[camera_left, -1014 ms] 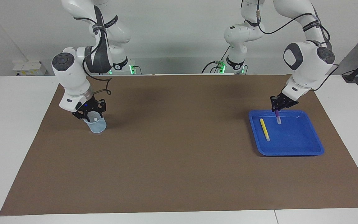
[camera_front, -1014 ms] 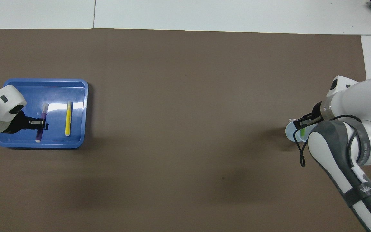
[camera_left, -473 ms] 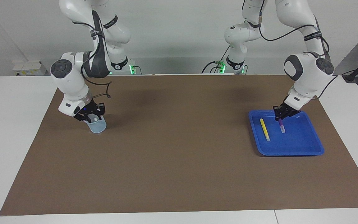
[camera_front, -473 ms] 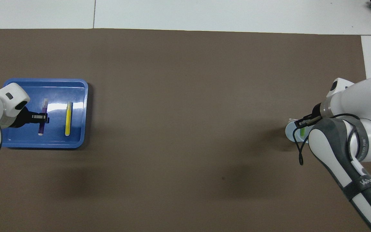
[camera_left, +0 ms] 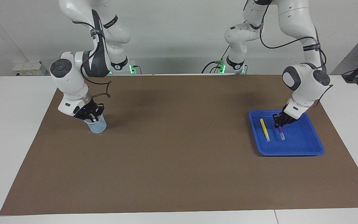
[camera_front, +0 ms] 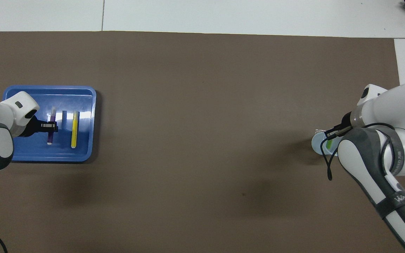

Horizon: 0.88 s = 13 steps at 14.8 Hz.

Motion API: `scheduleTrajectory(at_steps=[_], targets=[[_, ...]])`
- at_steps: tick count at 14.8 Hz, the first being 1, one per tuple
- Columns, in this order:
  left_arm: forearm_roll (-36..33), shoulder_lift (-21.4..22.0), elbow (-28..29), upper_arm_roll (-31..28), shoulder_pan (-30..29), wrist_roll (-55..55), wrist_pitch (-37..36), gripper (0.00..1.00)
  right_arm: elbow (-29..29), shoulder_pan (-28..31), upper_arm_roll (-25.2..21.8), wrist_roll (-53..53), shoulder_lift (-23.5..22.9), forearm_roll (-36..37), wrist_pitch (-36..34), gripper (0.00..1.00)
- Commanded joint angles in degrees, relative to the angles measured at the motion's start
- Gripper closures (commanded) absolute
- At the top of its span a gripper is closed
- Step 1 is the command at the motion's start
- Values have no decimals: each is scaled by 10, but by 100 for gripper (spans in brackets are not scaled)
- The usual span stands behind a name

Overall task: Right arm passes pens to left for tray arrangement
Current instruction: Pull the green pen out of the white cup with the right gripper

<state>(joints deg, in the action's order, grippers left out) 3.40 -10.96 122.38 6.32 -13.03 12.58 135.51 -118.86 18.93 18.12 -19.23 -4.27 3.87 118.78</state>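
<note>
Progress stands at roughly the midpoint, as I judge it. Seen from overhead, the right gripper (camera_left: 92,118) is down in the mouth of a small cup (camera_left: 98,127) at three o'clock on the brown mat (camera_left: 179,161). Its fingers are clenched, apparently on the green pen (camera_front: 329,144) standing inside, which is not yet lifted or handed over. At nine o'clock the left gripper (camera_left: 279,125) grasps the purple pen (camera_left: 281,133) low in the blue tray (camera_left: 286,153), not yet released. Just at its three o'clock the yellow pen (camera_left: 264,129) lies flat and parallel, already placed.
</note>
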Motion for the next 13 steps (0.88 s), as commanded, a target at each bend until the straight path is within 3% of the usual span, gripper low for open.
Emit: scheduleTrajectory(at_steps=[1,6,8,9,13], targets=[[-16,-25,-4,4,-7,2,32,100,73,2,9,-28,-13,12,-91,100],[-55,-28,1,4,-15,8,53,100,235,-1,29,-63,-1,15,-280,100],[-56,-31,-1,5,-14,11,54,44,274,0,50,-58,9,5,-326,100],[-56,-32,-2,5,-12,8,54,8,282,0,60,-46,18,-1,-340,100],[-51,-31,-14,7,-12,6,22,4,279,-1,83,160,35,-156,-341,100]])
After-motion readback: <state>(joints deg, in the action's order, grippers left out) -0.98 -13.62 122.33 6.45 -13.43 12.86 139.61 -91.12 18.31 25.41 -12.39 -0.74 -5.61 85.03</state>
